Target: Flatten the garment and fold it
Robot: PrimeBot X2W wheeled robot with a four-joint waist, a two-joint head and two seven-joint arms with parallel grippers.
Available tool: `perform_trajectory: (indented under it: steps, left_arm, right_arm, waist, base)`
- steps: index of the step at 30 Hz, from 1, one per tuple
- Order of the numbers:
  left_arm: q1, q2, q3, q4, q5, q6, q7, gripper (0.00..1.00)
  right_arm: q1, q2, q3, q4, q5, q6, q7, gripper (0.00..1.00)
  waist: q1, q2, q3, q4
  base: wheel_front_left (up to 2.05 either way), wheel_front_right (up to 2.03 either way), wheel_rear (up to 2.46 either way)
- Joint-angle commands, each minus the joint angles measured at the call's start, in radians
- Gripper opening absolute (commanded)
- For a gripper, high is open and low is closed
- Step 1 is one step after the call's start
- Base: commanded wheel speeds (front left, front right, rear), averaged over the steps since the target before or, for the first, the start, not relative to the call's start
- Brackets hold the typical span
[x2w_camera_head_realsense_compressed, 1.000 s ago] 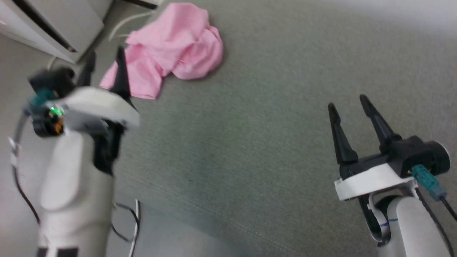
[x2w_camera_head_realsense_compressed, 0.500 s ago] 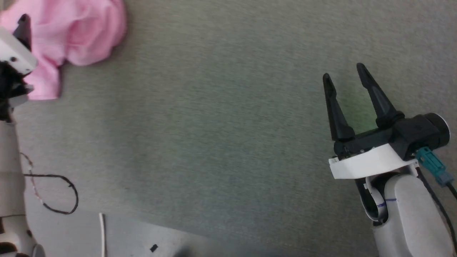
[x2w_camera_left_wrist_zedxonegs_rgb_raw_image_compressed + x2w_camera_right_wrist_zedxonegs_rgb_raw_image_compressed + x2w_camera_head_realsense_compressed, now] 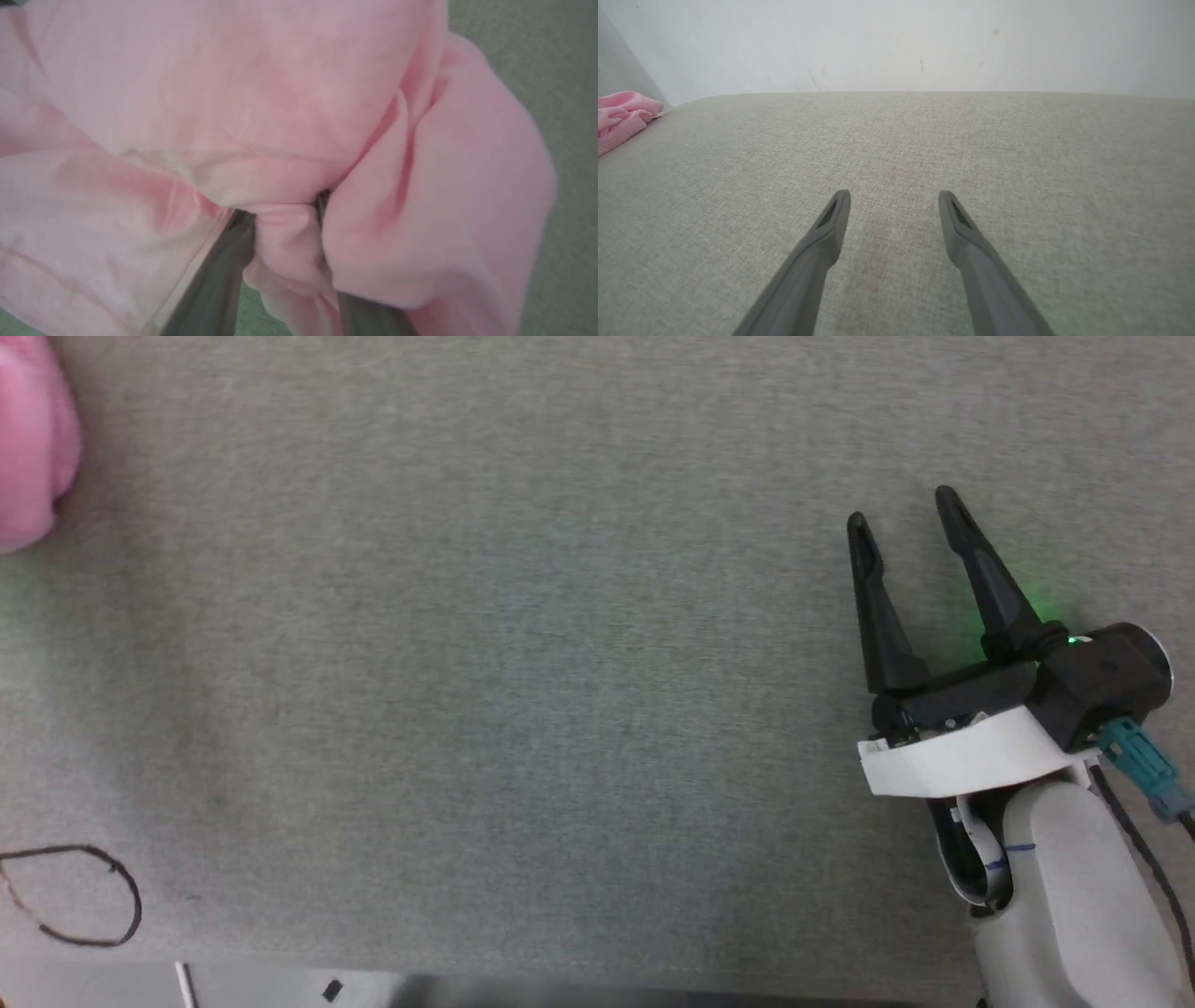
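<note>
Your left gripper (image 3: 280, 207) straddled a fold of the shorts (image 3: 299, 116), fingers clamped or not I cannot tell; a shallow pinch could slip when pulled. Your right gripper (image 3: 900, 504) gaped.

No legible text, label, brand, number or sign appears on the pink garment (image 3: 299, 116), the grey surface (image 3: 523, 663), the wall (image 3: 896, 42) or the right gripper (image 3: 901, 506).

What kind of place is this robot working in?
Probably a plain indoor room: a padded, grey woven-fabric surface, bed- or sofa-like, against a scuffed white wall, with a crumpled pink garment on it.
</note>
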Motion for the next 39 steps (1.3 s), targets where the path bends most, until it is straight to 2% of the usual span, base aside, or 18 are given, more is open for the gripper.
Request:
perform_trajectory:
  steps: [1, 3, 6, 10, 14, 18, 23, 30, 35, 39]
  left_arm:
    - [0.05, -0.035, -0.023, 0.007, -0.002, -0.001, 0.004, 0.0]
    - [0.063, -0.02, -0.012, -0.021, 0.029, 0.005, -0.067, 0.0]
    - [0.072, -0.003, 0.0, -0.041, 0.101, 0.022, -0.24, 0.0]
    - [0.056, -0.007, -0.011, -0.036, 0.181, 0.033, -0.475, 0.0]
    - [0.019, -0.013, -0.058, -0.021, 0.234, 0.001, -0.648, 0.0]
    - [-0.027, -0.039, -0.128, -0.02, 0.262, -0.052, -0.758, 0.0]
    - [-0.079, -0.108, -0.232, -0.04, 0.276, -0.114, -0.824, 0.0]
    - [-0.08, -0.259, -0.361, -0.076, 0.242, -0.171, -0.841, 0.0]
    - [-0.016, -0.365, -0.457, -0.054, 0.207, -0.201, -0.802, 0.0]
    - [0.049, -0.415, -0.524, 0.027, 0.162, -0.228, -0.72, 0.0]
  right_arm:
    - [-0.001, -0.003, -0.002, 0.02, 0.005, -0.001, -0.002, 1.0]
    - [0.004, -0.003, 0.0, 0.033, 0.007, -0.001, -0.006, 1.0]
    - [0.024, -0.003, 0.0, 0.056, 0.01, -0.001, -0.01, 1.0]
    - [0.068, -0.003, -0.014, 0.087, 0.011, -0.001, -0.013, 1.0]
    - [0.114, -0.003, -0.034, 0.103, 0.022, -0.001, -0.013, 1.0]
    - [0.162, -0.003, -0.06, 0.108, 0.028, -0.001, -0.007, 1.0]
    - [0.205, -0.003, -0.086, 0.102, 0.034, -0.001, 0.004, 1.0]
    - [0.223, -0.003, -0.105, 0.074, 0.034, -0.001, 0.023, 1.0]
    - [0.225, -0.003, -0.115, 0.057, 0.035, -0.001, 0.033, 1.0]
    - [0.224, -0.003, -0.118, 0.051, 0.039, -0.001, 0.038, 1.0]
  waist:
    - [0.0, 0.0, -0.033, -0.003]
    - [0.0, 0.0, -0.076, 0.003]
    - [0.0, 0.0, -0.164, 0.015]
    - [0.0, 0.0, -0.296, 0.035]
    - [0.0, 0.0, -0.407, 0.044]
    - [0.0, 0.0, -0.486, 0.041]
    - [0.0, 0.0, -0.545, 0.005]
    - [0.0, 0.0, -0.568, -0.102]
    - [0.0, 0.0, -0.561, -0.192]
    - [0.0, 0.0, -0.548, -0.259]
  base:
    - [0.0, 0.0, 0.0]
    - [0.0, 0.0, 0.0]
    - [0.0, 0.0, 0.0]
    - [0.0, 0.0, 0.0]
    - [0.0, 0.0, 0.0]
    - [0.0, 0.0, 0.0]
    - [0.0, 0.0, 0.0]
    - [0.0, 0.0, 0.0]
    - [0.0, 0.0, 0.0]
    - [0.0, 0.0, 0.0]
